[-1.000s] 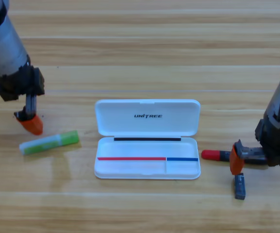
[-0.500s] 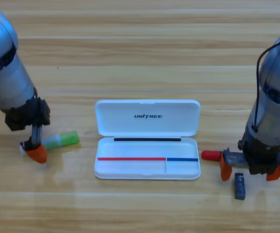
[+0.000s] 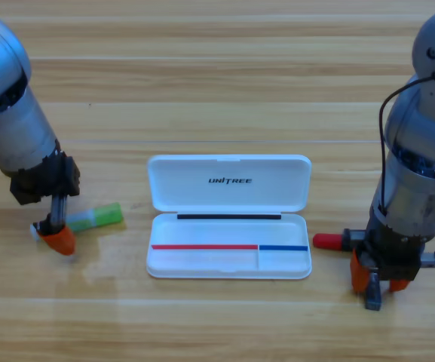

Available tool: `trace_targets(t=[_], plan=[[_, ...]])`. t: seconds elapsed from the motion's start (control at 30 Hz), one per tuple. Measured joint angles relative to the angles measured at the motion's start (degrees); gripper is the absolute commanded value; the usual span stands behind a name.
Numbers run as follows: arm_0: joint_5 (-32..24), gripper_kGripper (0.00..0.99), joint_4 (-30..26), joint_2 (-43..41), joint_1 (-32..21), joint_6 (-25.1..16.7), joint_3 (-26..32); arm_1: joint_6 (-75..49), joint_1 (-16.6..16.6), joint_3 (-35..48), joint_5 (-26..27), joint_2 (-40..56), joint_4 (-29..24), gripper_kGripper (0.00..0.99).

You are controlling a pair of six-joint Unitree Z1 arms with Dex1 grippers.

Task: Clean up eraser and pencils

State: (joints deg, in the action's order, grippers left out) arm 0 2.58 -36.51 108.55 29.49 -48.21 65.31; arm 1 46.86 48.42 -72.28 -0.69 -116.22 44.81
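The light green pencil (image 3: 96, 217) lies flat on the table, left of the white case. My left gripper (image 3: 56, 238) points down onto its white end and hides that end. The eraser (image 3: 372, 300) lies right of the case, only its near end showing under my right gripper (image 3: 378, 280). That gripper stands open over the eraser, with one orange jaw on each side of it. The red-capped pencil (image 3: 326, 241) lies between the case and the right gripper, its black body running under the gripper.
The open white case (image 3: 229, 256) sits in the middle, lid (image 3: 229, 182) folded back toward the far side. Both grey arms come down steeply from the upper corners.
The right gripper has moved from the red-capped pencil down over the eraser, its jaws drawn closer together. The left gripper came down from beside the green pencil onto its white end.
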Motion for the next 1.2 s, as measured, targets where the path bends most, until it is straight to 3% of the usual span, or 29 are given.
trace_targets(t=[0.13, 0.4, 0.47, 0.67, 0.8, 0.87, 1.0, 1.2], plan=[[0.00, 0.950, 0.00, 0.71, 0.00, 0.00, 0.01, 0.00, 0.00, -0.11, 1.44, -0.16, -0.01, 0.014], [0.21, 0.862, 1.03, 0.85, 0.00, 0.00, 0.08, -2.01, 0.00, -0.11, 3.96, -0.16, 0.32, 0.000], [0.64, 0.850, 1.28, 0.96, 0.00, 0.01, 0.08, -6.20, 0.02, -0.97, 4.53, -0.17, 3.26, 0.000], [2.30, 0.850, 2.42, 1.84, 0.00, 0.42, 0.15, -39.48, 0.05, -9.74, 3.31, 2.12, 14.07, 0.000], [2.36, 0.850, 3.05, 3.16, -0.01, 0.60, 0.15, -68.71, 0.07, -14.48, 3.35, 5.04, 22.08, 0.000], [2.36, 0.844, 3.66, 3.78, -0.01, 0.60, 0.15, -73.58, 0.10, -17.36, 3.39, 5.01, 25.88, 0.000], [2.35, 0.793, 3.95, 4.26, -0.04, 0.61, 0.18, -80.62, 0.12, -18.63, 3.59, 4.06, 26.72, 0.000], [2.34, 0.566, 3.95, 4.50, -0.04, 0.44, 0.21, -84.87, 0.13, -24.72, 3.59, -0.58, 26.90, 0.000]])
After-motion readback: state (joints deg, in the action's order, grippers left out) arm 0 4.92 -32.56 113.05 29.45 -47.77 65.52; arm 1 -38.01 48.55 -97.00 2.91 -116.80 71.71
